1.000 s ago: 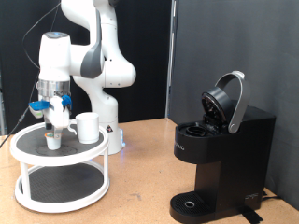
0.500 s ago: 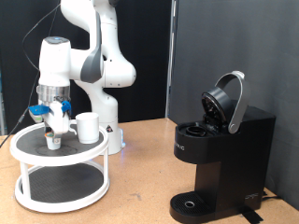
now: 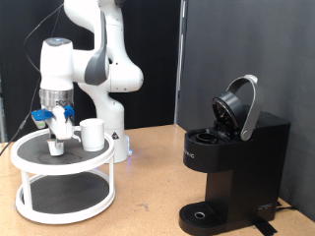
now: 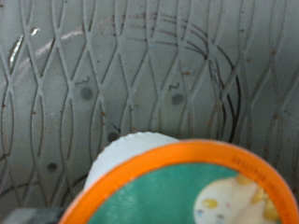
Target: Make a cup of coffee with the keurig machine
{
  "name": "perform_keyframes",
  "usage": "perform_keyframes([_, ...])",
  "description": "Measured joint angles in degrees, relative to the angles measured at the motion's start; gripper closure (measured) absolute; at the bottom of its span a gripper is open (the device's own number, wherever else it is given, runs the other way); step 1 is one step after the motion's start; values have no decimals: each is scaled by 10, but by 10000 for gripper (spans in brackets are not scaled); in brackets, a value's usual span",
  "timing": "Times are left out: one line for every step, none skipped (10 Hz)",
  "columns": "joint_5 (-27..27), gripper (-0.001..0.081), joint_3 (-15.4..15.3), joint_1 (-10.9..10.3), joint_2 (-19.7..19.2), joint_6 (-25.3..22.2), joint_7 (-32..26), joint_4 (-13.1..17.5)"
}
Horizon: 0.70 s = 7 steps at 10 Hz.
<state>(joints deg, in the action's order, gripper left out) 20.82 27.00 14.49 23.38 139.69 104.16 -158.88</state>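
In the exterior view, the gripper (image 3: 57, 138) hangs over the top tier of a white two-tier stand (image 3: 64, 182) near the table's left edge, its fingers reaching down around a small pod (image 3: 56, 148). How far the jaws are apart, and whether they grip the pod, I cannot tell. The cup (image 3: 92, 134) stands just beside it on the same tier, its handle on the left, toward the gripper. It looks stiff, glazed and breakable; the rim or wall would give a firm hold. The keurig (image 3: 228, 167) sits well apart by the right edge, lid raised, nothing on its drip tray (image 3: 201, 213).

In the wrist view, the pod (image 4: 177, 187) sits close up at the bottom of the frame: orange rim, green foil top, white body, over a gray patterned mat (image 4: 103, 75). It looks light, thin-walled and easily crushed, best pinched at the sides under the rim. A fingertip shows at the lower left edge.
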Motion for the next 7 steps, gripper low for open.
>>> perform_keyframes([-3, 441, -1, 0, 1, -4, 1, 1])
perform_keyframes([-3, 441, -3, 0, 1, -6, 3, 3])
perform_keyframes([-4, 441, -5, 0, 1, -12, 3, 5])
perform_keyframes([-9, 441, -7, 0, 4, -34, 2, 12])
perform_keyframes([-22, 441, -8, -2, 10, -69, -3, 25])
perform_keyframes([-39, 441, -8, -6, 19, -113, -11, 44])
perform_keyframes([-53, 441, -8, -9, 28, -147, -18, 64])
